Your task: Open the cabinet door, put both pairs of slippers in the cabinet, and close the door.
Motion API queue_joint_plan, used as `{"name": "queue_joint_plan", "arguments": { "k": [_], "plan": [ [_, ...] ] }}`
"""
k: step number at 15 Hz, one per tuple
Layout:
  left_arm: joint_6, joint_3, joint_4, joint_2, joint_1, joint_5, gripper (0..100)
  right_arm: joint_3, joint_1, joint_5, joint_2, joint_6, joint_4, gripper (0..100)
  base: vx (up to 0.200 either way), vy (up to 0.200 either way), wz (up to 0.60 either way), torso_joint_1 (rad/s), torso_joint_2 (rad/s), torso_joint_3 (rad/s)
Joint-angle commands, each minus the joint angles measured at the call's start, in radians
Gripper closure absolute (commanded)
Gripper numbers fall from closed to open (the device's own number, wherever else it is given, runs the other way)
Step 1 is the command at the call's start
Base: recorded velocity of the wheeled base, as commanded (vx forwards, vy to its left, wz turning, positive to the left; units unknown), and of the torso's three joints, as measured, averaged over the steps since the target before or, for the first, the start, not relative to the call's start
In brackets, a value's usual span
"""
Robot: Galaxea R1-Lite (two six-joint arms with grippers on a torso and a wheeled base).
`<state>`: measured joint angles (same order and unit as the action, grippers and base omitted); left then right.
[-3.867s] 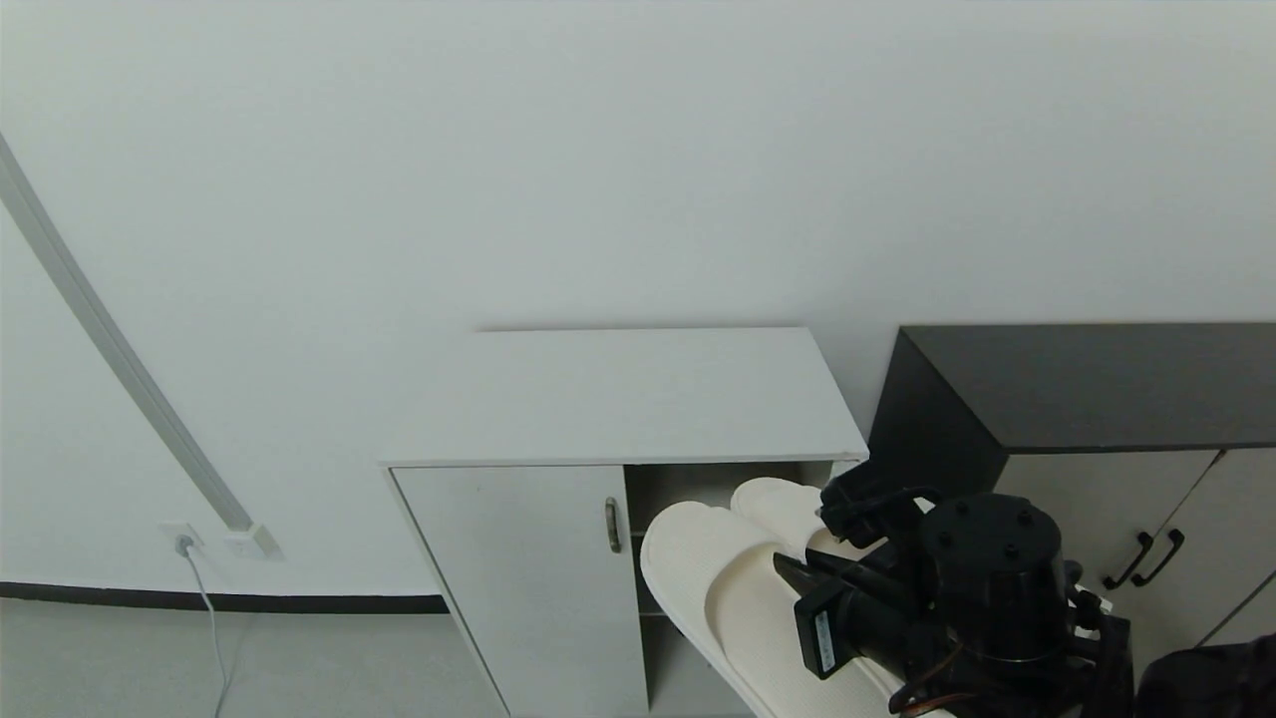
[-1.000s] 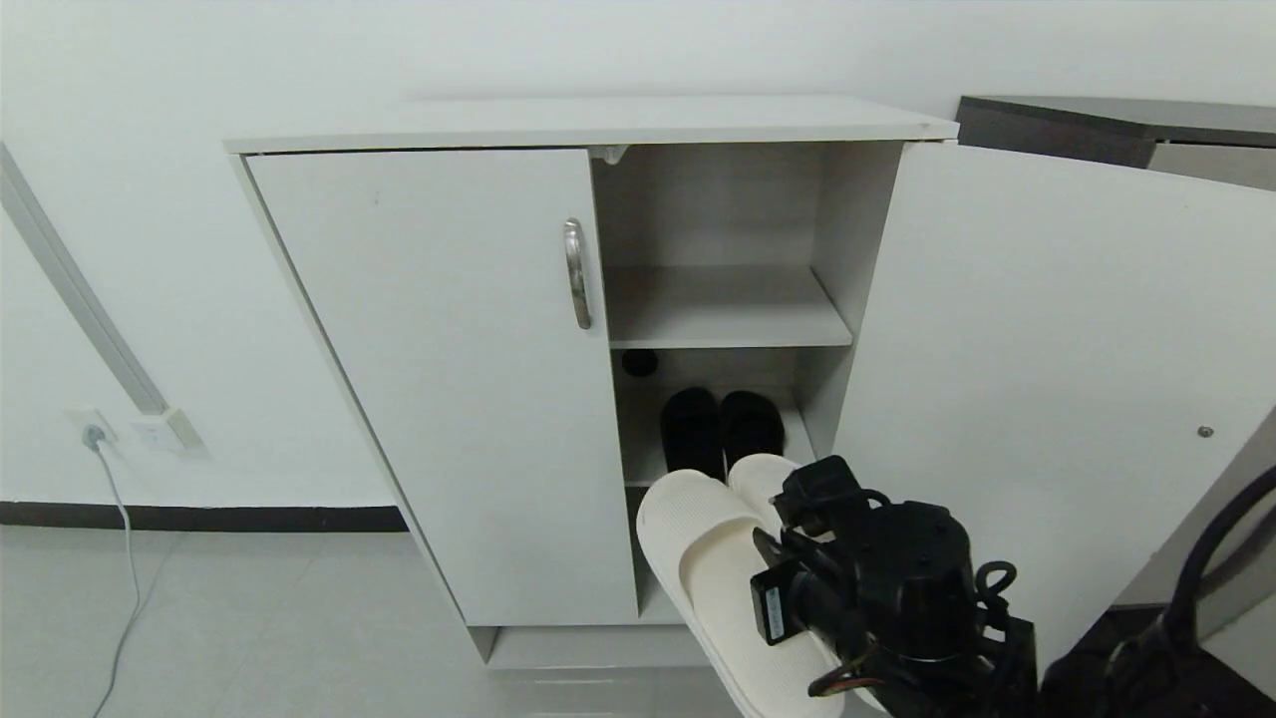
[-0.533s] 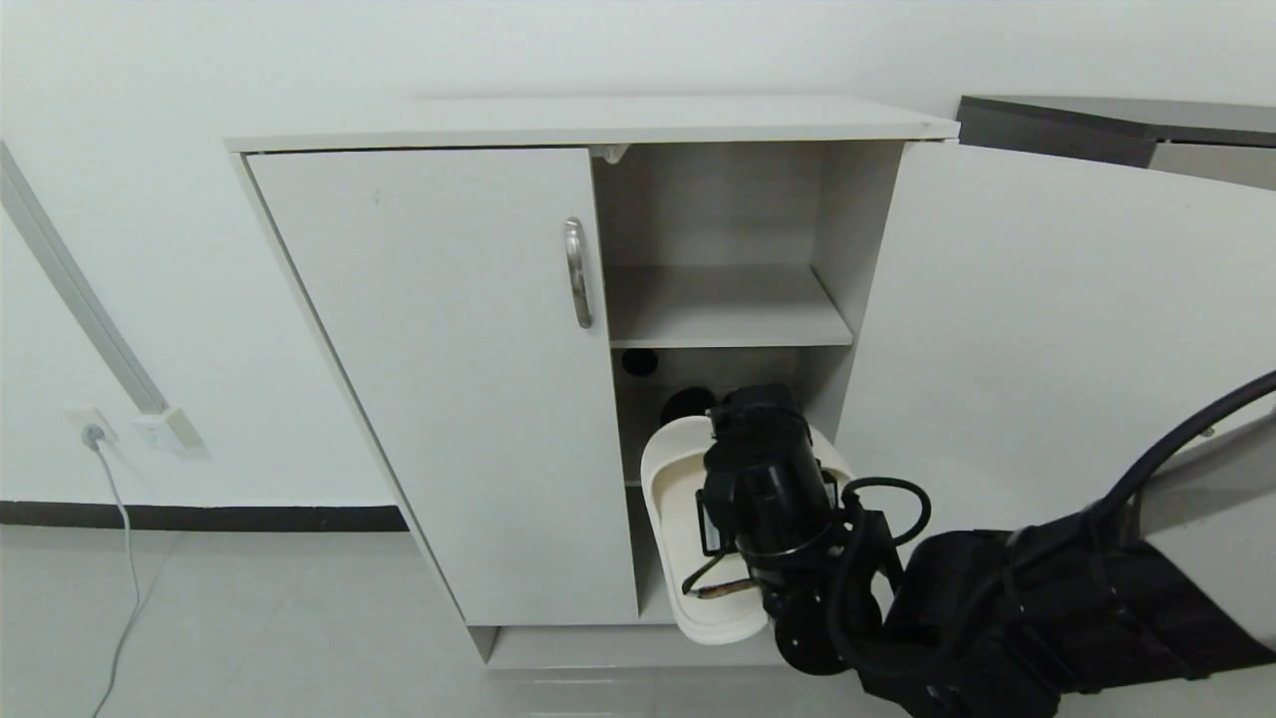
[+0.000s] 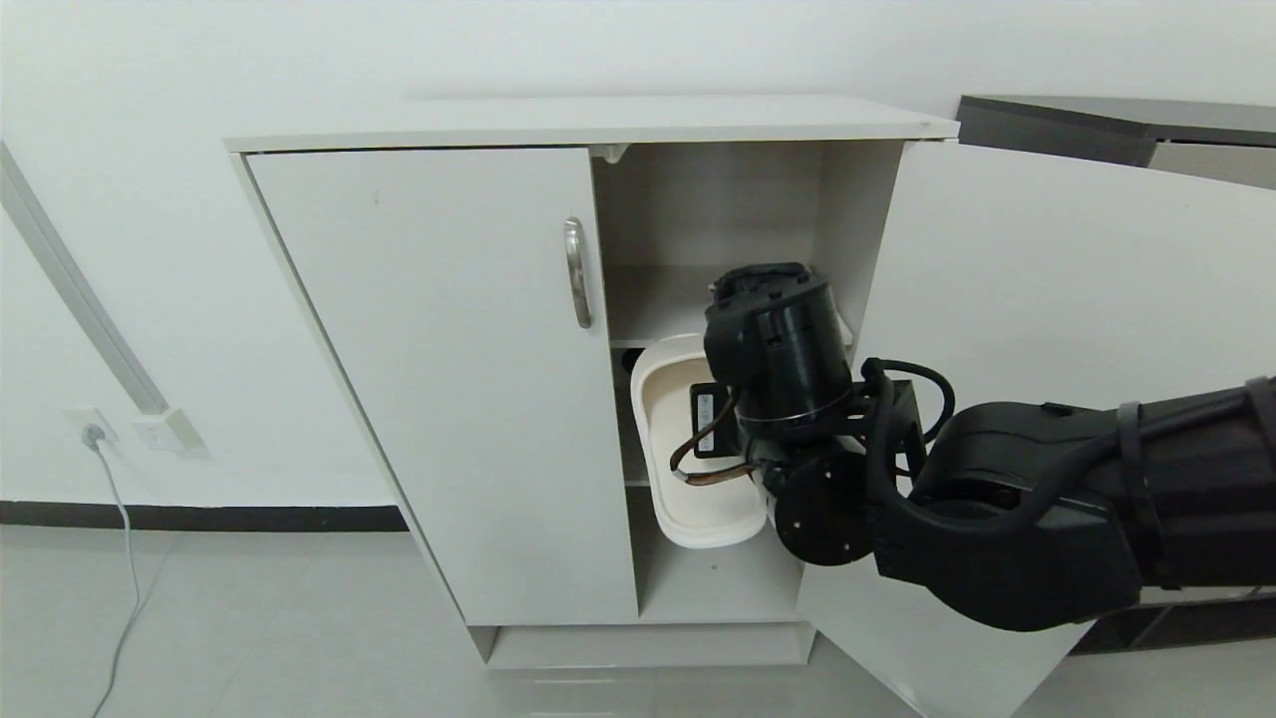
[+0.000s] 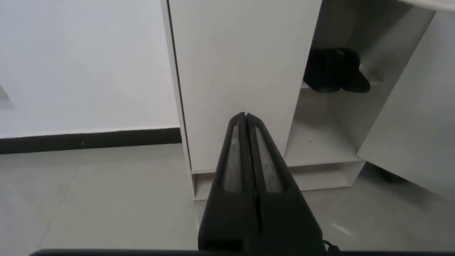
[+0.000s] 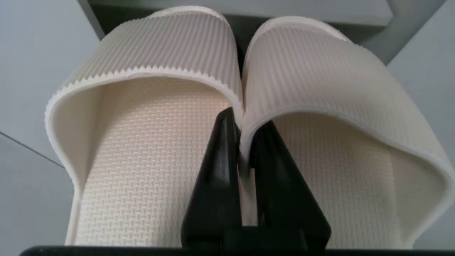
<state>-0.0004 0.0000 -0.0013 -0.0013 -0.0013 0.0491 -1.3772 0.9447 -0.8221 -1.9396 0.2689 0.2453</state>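
The white cabinet [image 4: 429,349] stands with its left door shut and its right door [image 4: 1047,299] swung wide open. My right gripper [image 6: 243,142] is shut on the pair of white slippers [image 4: 688,449], pinching their two inner edges [image 6: 242,107] together. The pair hangs nearly upright in the cabinet's opening, its toes near the front edge of the upper shelf [image 4: 648,299]. A black pair of slippers [image 5: 338,69] lies on the middle shelf; in the head view my right arm hides it. My left gripper [image 5: 245,124] is shut and empty, held low and facing the shut left door.
The shut door has a metal handle [image 4: 575,272] beside the opening. The bottom compartment [image 4: 708,578] holds nothing. A dark-topped cabinet [image 4: 1116,120] stands behind the open door. A wall socket with a cable [image 4: 95,436] is at the far left, above the grey floor.
The head camera dropped and closed in after the earliest frame. Over the last second my right arm tilted the white slippers and lifted them from middle-shelf height toward the upper shelf.
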Motion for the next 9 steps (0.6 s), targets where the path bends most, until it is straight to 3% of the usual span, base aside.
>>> {"name": "queue_joint_plan", "arguments": {
  "k": [1,6,9],
  "plan": [
    [-0.001,0.000,0.000,0.001,0.001,0.000,100,-0.011,-0.007,0.000,0.004,-0.005,0.005,100,0.000,0.000,0.00,0.000,0.00,0.000],
    [-0.001,0.000,0.000,0.001,0.000,0.000,100,-0.005,-0.010,0.000,0.002,-0.005,0.003,100,0.000,0.000,0.00,0.000,0.00,0.000],
    [0.000,0.000,0.000,0.001,0.000,0.000,100,-0.003,-0.012,0.000,0.004,-0.005,0.002,100,0.200,0.000,0.00,0.007,0.00,0.004]
  ]
}}
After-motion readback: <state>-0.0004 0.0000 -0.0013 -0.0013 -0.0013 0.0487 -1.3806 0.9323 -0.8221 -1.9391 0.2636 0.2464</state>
